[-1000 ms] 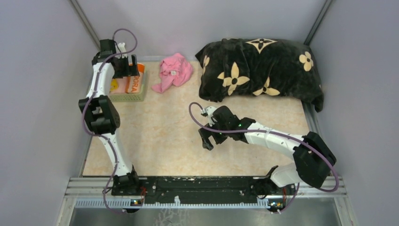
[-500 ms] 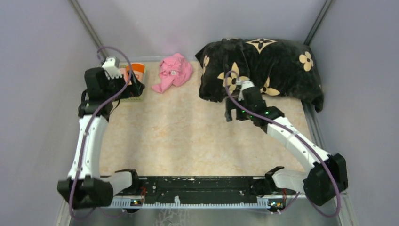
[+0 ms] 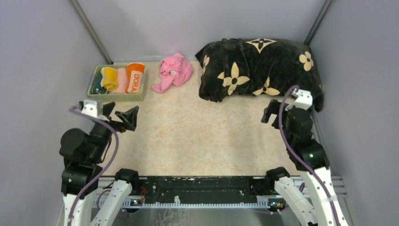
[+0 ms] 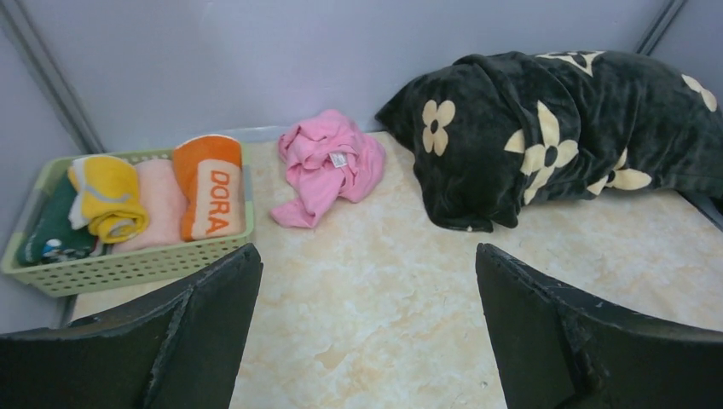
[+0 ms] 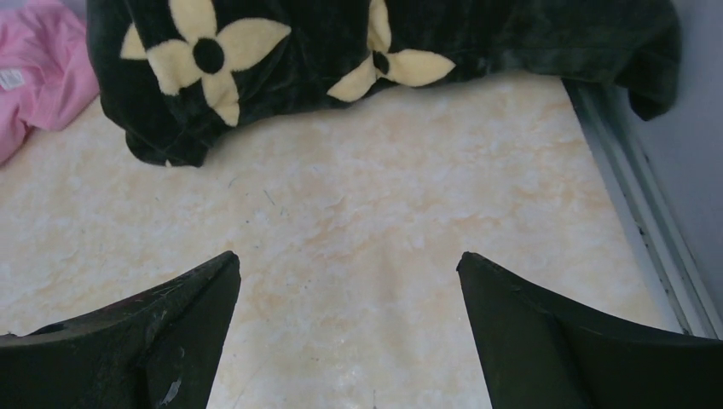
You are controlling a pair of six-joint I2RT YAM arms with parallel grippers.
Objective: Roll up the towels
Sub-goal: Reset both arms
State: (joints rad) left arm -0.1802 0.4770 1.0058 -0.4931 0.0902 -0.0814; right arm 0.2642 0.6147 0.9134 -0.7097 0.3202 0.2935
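A rolled orange-and-peach towel with "DORA" lettering (image 3: 134,79) lies in a green basket (image 3: 115,98) at the back left, beside a rolled yellow towel (image 3: 109,78). Both rolls show in the left wrist view, DORA (image 4: 209,189) and yellow (image 4: 107,196), with a pale peach roll (image 4: 162,203) between them. My left gripper (image 3: 120,114) is open and empty, raised in front of the basket; its jaws stand wide apart in its wrist view (image 4: 367,253). My right gripper (image 3: 272,110) is open and empty at the right, below the blanket; it shows in its wrist view (image 5: 347,256).
A crumpled pink cloth (image 3: 173,70) lies right of the basket. A big black blanket with beige flowers (image 3: 259,68) fills the back right. A dark green item (image 4: 51,226) lies at the basket's left end. Grey walls close in on three sides.
Both arms have pulled back toward the near edge. The left gripper has left the basket; the right gripper has swung from the table's middle to the right side.
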